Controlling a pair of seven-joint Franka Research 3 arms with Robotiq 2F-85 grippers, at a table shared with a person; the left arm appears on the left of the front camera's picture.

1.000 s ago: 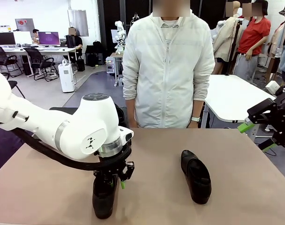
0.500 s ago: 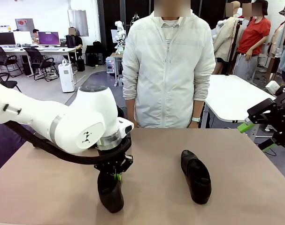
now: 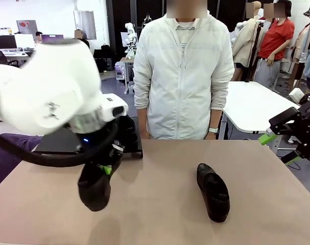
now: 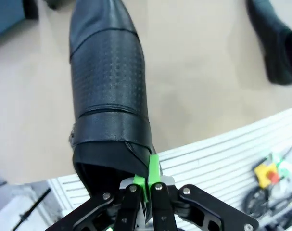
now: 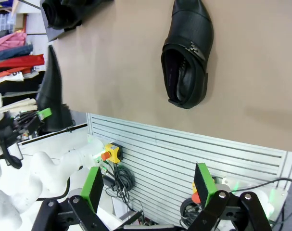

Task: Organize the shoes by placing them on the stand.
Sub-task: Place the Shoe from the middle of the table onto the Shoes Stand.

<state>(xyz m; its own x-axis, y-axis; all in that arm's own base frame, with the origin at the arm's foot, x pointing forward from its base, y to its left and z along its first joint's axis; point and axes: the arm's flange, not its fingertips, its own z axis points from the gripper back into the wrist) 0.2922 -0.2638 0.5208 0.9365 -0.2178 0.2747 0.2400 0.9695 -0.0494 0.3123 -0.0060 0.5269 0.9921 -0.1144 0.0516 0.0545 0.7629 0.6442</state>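
Black leather shoe [image 3: 95, 190], pinched at its rim by the tightly closed left gripper [image 3: 108, 168], has just risen off the table [image 3: 165, 219] toward the far-left stand [image 3: 55, 144]; right gripper [image 3: 280, 148] gapes empty.

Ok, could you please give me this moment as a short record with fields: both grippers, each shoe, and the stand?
left gripper: shut on the heel rim of the held shoe
held shoe: hangs heel down, apparently clear of the table
right gripper: open, holding nothing, beyond the table's right edge
second shoe: lies flat on the table, untouched
stand: at the table's far left, with other shoes on it
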